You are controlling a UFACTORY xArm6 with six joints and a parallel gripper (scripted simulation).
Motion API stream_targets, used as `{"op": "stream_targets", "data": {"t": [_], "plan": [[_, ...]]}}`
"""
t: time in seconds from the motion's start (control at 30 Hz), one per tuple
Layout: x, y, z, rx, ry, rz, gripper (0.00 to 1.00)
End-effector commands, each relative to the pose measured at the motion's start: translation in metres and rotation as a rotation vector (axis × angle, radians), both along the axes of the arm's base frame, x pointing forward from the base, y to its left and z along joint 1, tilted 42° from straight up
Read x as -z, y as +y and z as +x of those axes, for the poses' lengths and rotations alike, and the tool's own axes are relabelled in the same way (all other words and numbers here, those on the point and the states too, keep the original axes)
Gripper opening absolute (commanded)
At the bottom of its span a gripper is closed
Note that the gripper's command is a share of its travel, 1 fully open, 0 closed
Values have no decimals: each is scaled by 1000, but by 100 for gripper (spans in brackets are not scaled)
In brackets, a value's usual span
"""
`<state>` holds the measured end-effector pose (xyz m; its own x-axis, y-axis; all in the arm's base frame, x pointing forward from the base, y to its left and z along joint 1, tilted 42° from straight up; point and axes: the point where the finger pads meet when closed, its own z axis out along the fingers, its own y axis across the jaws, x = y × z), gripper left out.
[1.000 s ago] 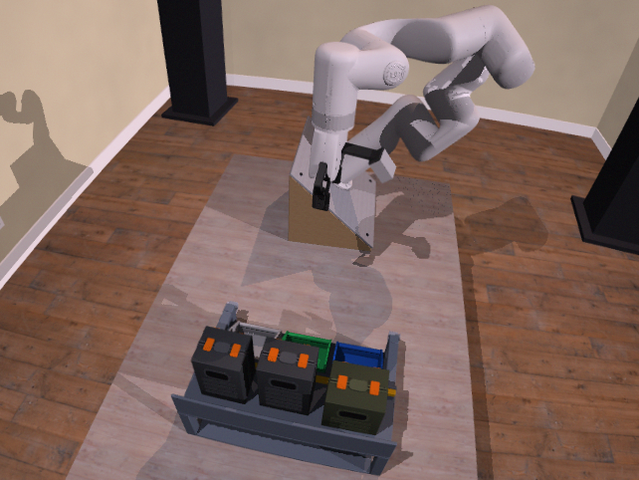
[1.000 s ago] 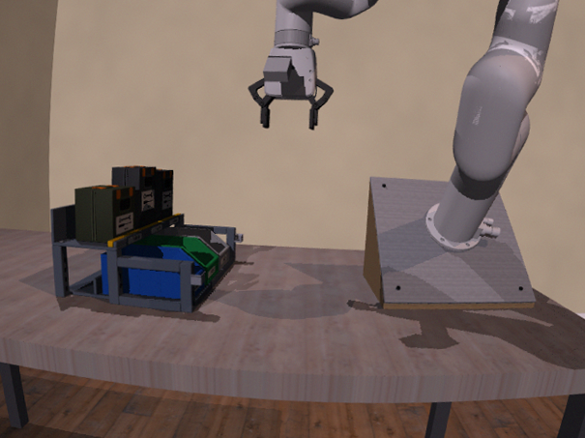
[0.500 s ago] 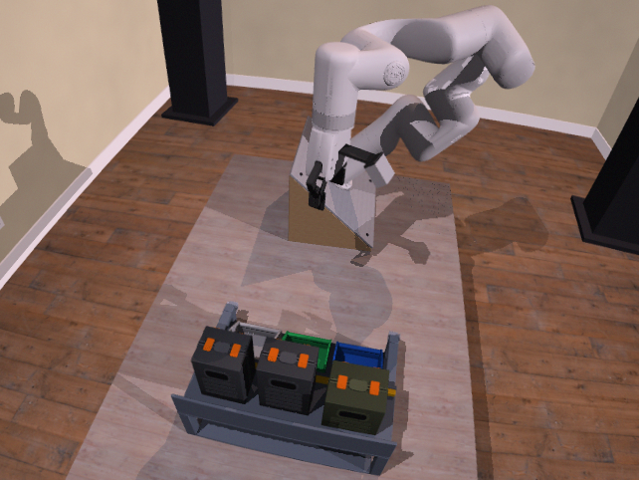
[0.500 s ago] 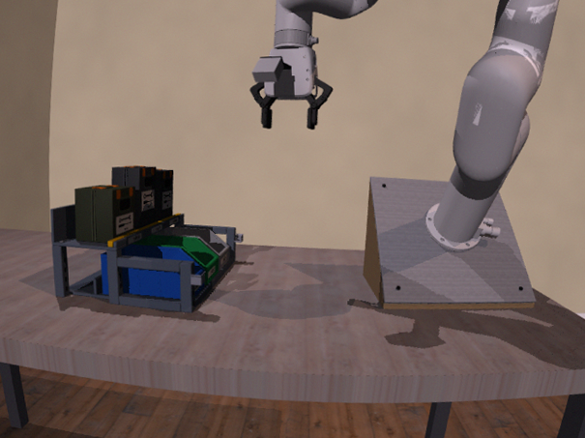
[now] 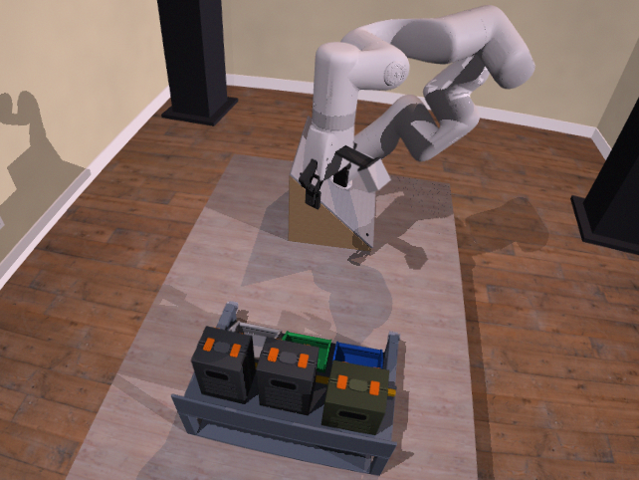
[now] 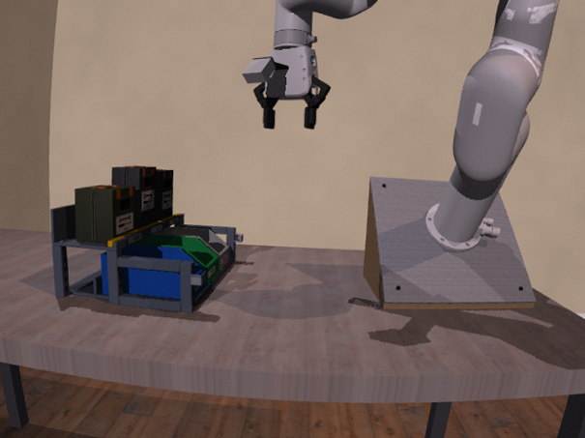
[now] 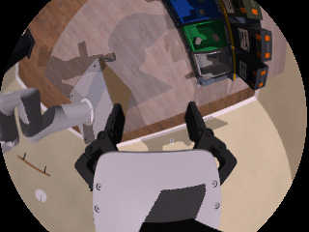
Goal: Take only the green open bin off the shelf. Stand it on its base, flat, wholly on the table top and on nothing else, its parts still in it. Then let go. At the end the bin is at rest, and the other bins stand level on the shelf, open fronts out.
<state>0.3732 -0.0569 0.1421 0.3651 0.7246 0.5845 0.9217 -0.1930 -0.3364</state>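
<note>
The green open bin (image 5: 309, 343) sits in the middle of the grey shelf's (image 5: 289, 413) lower level, between a blue bin (image 5: 359, 354) and a grey bin (image 5: 253, 331). It also shows in the side view (image 6: 193, 248) and in the wrist view (image 7: 208, 34), where a pale part lies inside it. My gripper (image 6: 288, 117) is open and empty. It hangs high above the table, far from the shelf and nearer the arm's base; it also shows in the overhead view (image 5: 322, 185) and the wrist view (image 7: 154, 126).
Two dark grey boxes (image 5: 223, 368) (image 5: 285, 372) and an olive box (image 5: 355, 397) with orange latches stand on the shelf's upper level. The arm's wedge-shaped base mount (image 6: 445, 244) stands on the table's far end. Black pillars (image 5: 193, 57) stand on the floor.
</note>
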Motion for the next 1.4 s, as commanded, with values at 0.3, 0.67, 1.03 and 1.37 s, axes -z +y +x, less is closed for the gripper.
{"op": "stream_targets", "data": {"t": [0.3,0.67,1.03,1.37], "plan": [[-1,-1,1,174,152,-32,100],[-1,-1,1,366,323,-66,100],[-1,-1,1,404,357,-73,100],[-1,-1,1,558,495,-100,100]]}}
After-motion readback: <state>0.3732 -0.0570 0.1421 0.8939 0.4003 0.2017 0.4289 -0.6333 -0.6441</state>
